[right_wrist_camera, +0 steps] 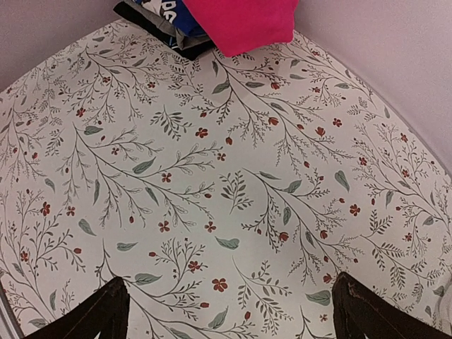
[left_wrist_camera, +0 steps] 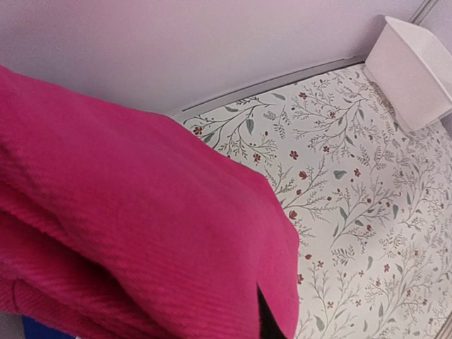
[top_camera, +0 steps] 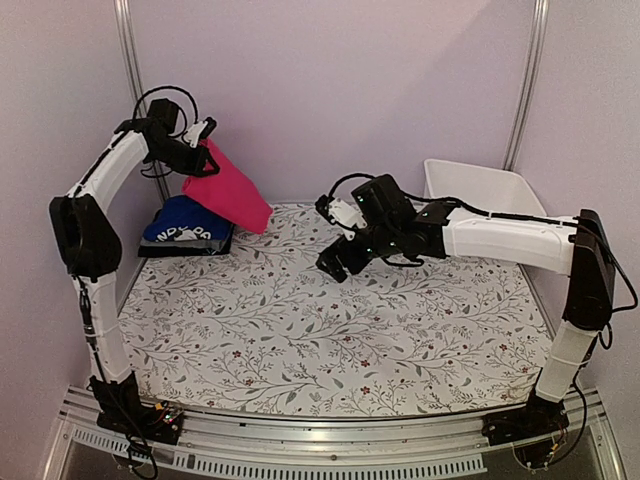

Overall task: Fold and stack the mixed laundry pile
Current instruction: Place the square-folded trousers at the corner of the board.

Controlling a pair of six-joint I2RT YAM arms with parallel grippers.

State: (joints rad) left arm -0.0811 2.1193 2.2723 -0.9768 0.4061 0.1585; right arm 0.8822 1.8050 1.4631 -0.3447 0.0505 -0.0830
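A folded magenta-pink garment (top_camera: 228, 190) hangs in the air at the back left, with my left gripper (top_camera: 203, 143) shut on its upper edge. In the left wrist view that garment (left_wrist_camera: 134, 226) fills most of the picture and hides the fingers except for one dark sliver. Its lower corner hangs to the right of a folded royal-blue garment (top_camera: 185, 228) with white print, which lies on top of a grey one (top_camera: 185, 248). My right gripper (top_camera: 335, 262) hovers open above the middle of the table, nothing between its fingers (right_wrist_camera: 106, 314). The magenta garment (right_wrist_camera: 244, 21) and the blue one (right_wrist_camera: 166, 8) show at the top of the right wrist view.
A white floral cloth (top_camera: 330, 330) covers the table. A white plastic bin (top_camera: 480, 185) stands at the back right, also visible as the bin (left_wrist_camera: 413, 67) in the left wrist view. Pale walls close the back and sides.
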